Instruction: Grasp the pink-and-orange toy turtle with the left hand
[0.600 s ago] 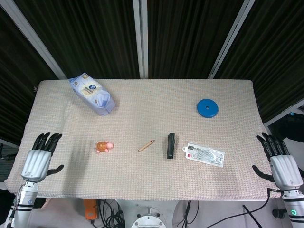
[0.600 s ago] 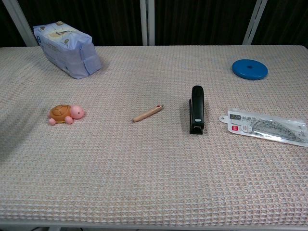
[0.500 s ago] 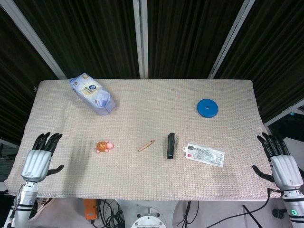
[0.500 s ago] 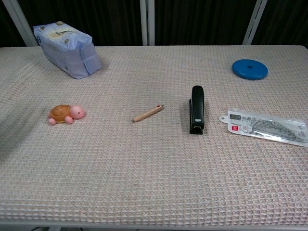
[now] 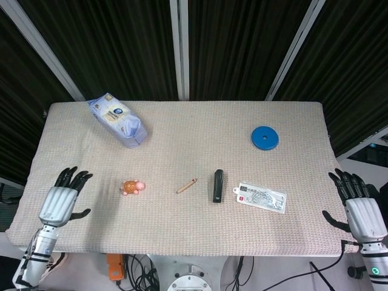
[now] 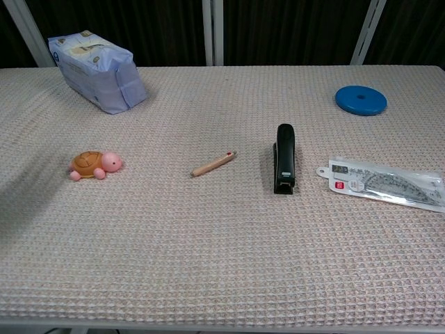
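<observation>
The pink-and-orange toy turtle (image 5: 131, 187) (image 6: 94, 165) lies on the table left of centre, its pink head pointing right. My left hand (image 5: 61, 199) hovers over the table's front left corner, fingers spread and empty, well to the left of the turtle. At the front right corner my right hand (image 5: 357, 206) is spread the same way and holds nothing. Neither hand shows in the chest view.
A blue tissue pack (image 5: 117, 119) lies at the back left. A wooden pencil (image 5: 187, 186), a black stapler (image 5: 217, 185) and a packaged ruler set (image 5: 261, 197) lie right of the turtle. A blue disc (image 5: 265, 137) sits at the back right.
My left hand has moved right and slightly forward, toward the turtle. The right hand and all objects have stayed put.
</observation>
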Controlling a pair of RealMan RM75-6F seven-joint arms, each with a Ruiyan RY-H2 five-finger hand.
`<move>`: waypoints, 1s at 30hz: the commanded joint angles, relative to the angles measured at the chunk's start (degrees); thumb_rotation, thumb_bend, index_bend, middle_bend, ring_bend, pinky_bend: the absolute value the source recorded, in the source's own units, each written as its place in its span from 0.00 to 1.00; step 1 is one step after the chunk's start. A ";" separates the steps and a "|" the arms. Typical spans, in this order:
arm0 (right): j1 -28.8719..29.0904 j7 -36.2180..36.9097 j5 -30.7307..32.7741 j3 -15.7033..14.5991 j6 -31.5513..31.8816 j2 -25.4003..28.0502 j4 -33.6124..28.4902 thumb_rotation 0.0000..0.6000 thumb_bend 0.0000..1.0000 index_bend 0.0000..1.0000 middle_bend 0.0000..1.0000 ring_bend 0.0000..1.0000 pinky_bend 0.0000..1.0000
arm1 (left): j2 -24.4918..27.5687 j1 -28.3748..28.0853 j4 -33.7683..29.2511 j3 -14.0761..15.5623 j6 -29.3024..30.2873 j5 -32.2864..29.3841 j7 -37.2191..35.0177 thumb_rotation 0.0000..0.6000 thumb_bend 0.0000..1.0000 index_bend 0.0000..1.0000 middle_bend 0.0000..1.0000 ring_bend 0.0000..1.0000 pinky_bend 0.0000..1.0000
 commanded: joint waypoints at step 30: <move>0.79 1.43 2.57 0.46 -2.68 0.46 1.55 1.00 0.15 0.00 0.00 0.00 0.00 | -17.69 -11.02 14.90 -3.53 -12.58 -11.43 6.95 0.79 0.14 0.25 0.23 0.01 0.14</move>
